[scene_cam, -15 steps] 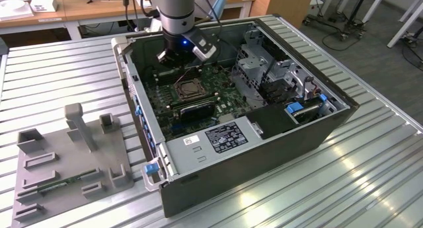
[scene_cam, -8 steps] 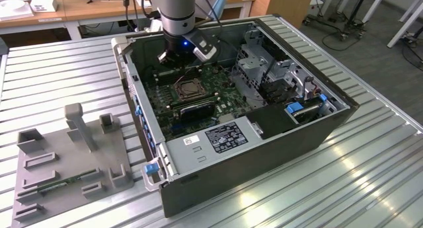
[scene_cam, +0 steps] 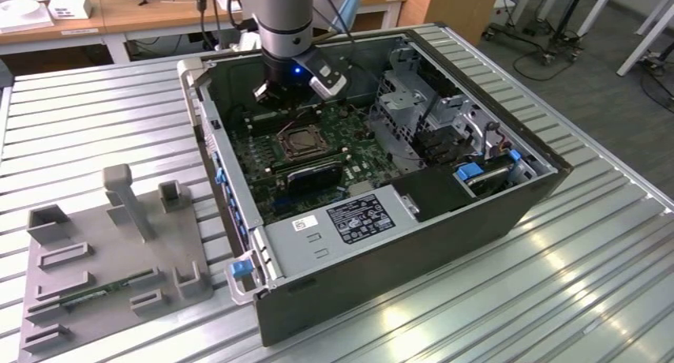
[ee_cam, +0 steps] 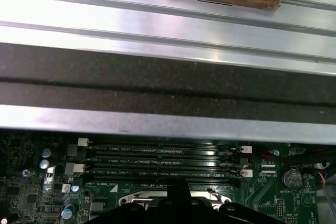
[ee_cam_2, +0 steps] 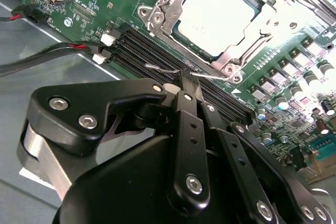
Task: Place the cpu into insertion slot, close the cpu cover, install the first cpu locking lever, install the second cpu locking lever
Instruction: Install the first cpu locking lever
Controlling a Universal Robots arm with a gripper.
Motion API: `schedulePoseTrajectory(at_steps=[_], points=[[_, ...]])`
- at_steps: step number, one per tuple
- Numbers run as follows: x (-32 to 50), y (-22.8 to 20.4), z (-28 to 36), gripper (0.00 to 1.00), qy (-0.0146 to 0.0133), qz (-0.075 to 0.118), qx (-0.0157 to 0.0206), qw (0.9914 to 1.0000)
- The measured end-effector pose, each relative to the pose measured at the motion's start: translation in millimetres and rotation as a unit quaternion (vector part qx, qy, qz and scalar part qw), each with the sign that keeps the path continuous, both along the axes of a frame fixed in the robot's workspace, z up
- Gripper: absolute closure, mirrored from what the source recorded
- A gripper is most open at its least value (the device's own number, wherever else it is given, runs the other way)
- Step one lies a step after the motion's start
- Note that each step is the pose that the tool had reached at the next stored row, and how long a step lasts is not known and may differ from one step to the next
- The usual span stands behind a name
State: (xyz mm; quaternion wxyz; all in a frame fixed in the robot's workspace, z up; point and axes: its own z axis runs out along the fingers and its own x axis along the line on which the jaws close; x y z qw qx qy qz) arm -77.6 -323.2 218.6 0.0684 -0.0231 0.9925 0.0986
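One grey fixture tray (scene_cam: 63, 256) is lying at the exterior view's left on the slatted table (scene_cam: 106, 118), keeping a memory stick (scene_cam: 100, 293) parked well apart from the work. Moving toward the exterior view's right, the open computer case (scene_cam: 411, 276) is lying on its side so that the motherboard is facing up to the arm. The gripper (scene_cam: 290, 95) is hanging low inside it, just beside the insertion slot (scene_cam: 299, 143). In the second wrist view the cpu (ee_cam_2: 212, 17) is sitting in that slot, with the cpu cover (ee_cam_2: 167, 1) lying flat around it and framing its pale top. There the gripper (ee_cam_2: 185, 88) is holding its jaws together, its tip pointing at the bent wire of one locking lever over the memory slots (ee_cam_2: 139, 48). Judging by that, it is working on a lever, though I cannot tell whether it is touching one.
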Motion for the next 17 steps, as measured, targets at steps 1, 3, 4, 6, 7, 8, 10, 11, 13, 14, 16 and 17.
schedulePoseTrajectory(at_steps=[1, 3, 4, 6, 7, 8, 10, 11, 13, 14, 16, 17], points=[[0.4, 0.0, -0.3, 0.89, 0.0, 0.0, -0.0001, 1.0], [1.2, 0.0, -1.0, 0.89, 0.0, 0.0, 0.0, 1.0], [1.5, 0.0, -1.4, 0.89, 0.0, 0.0, 0.0, 1.0], [2.1, 0.0, -2.4, 0.89, 0.0, 0.0, 0.0, 1.0], [2.4, 0.0, -3.0, 0.89, 0.0, 0.0, -0.0001, 1.0], [2.7, 0.0, -3.6, 0.89, 0.0, 0.0, 0.0, 1.0], [3.1, 0.0, -4.8, 0.89, 0.0, 0.0, 0.0, 1.0], [3.2, 0.0, -5.3, 0.89, 0.0, 0.0, 0.0, 1.0], [3.4, 0.0, -6.0, 0.89, 0.0, 0.0, -0.0001, 1.0], [3.5, 0.0, -6.3, 0.89, 0.0, 0.0, -0.0001, 1.0], [3.7, 0.0, -6.8, 0.89, 0.0, 0.0, -0.0001, 1.0], [3.9, 0.0, -7.1, 0.89, 0.0, 0.0, 0.0, 1.0]])
